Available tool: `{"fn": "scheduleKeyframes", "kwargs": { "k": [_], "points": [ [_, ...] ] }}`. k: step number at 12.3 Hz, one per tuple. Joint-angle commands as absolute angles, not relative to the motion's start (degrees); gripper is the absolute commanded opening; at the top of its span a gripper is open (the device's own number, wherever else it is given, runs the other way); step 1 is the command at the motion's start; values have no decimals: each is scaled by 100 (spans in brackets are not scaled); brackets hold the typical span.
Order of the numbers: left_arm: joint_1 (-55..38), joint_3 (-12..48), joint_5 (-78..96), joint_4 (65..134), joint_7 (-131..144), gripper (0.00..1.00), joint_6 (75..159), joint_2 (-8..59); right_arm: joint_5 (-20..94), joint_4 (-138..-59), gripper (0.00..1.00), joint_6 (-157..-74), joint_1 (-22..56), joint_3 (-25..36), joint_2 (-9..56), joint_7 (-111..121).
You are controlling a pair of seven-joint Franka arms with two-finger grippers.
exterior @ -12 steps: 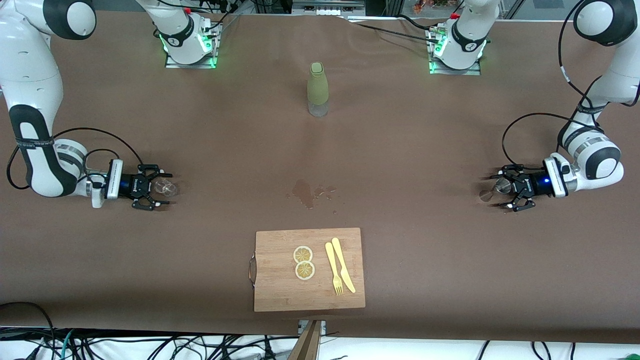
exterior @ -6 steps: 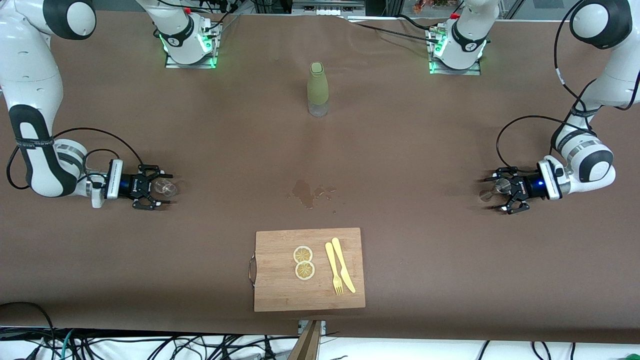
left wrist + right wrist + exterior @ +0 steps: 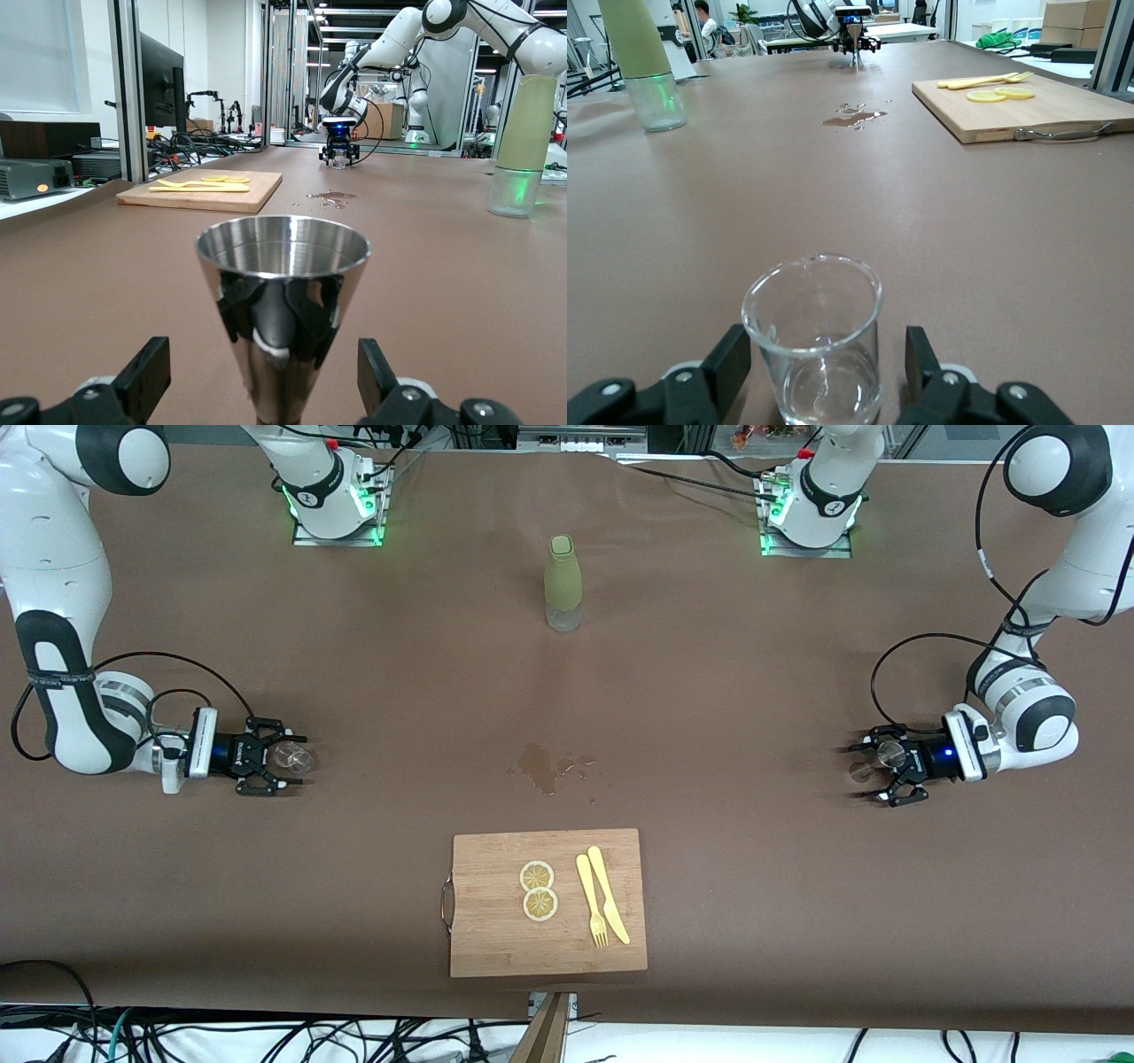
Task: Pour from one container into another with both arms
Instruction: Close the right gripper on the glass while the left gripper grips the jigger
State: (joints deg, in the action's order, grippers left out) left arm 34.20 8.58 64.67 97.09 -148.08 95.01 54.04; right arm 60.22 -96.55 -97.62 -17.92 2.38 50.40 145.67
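A shiny steel conical cup (image 3: 887, 755) stands on the brown table toward the left arm's end. My left gripper (image 3: 873, 765) lies low around it, open. In the left wrist view the cup (image 3: 282, 283) rises between the two fingers (image 3: 146, 376), with a gap on each side. A small clear glass (image 3: 292, 757) stands toward the right arm's end. My right gripper (image 3: 299, 760) is open around it. In the right wrist view the glass (image 3: 819, 345) sits between the fingers (image 3: 921, 363) with a little liquid at its bottom.
A green-sleeved bottle (image 3: 563, 583) stands mid-table near the bases. A small wet spill (image 3: 540, 766) lies at the table's centre. A wooden cutting board (image 3: 496, 948) near the front edge carries two lemon slices (image 3: 537, 875) and a yellow fork and knife (image 3: 599, 903).
My left arm has slid its gripper forward around the steel cup. The right gripper's fingers have drawn in slightly around the glass. Both vessels stay where they were.
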Motion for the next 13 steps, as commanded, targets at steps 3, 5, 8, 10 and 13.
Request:
{"fn": "scheduleKeyframes", "kwargs": {
  "k": [3,5,8,10,13],
  "points": [
    [3349,835,6749,9712,-15126,58,9536,5476,6065,-9554,60,-9712,-1854,193,5080,14660],
    [3305,835,6776,9712,-15126,41,9527,5502,6073,-9536,52,-9721,-1846,193,5080,14634],
    [3305,826,6768,9712,-15126,18,9501,5519,6100,-9536,52,-9756,-1846,193,5080,14590],
    [3305,826,6776,9712,-15126,0,9492,5528,6091,-9527,52,-9756,-1846,193,5080,14607],
    [3313,826,6768,9712,-15117,0,9440,5528,6091,-9483,34,-9765,-1837,193,5080,14643]
  ]
}}
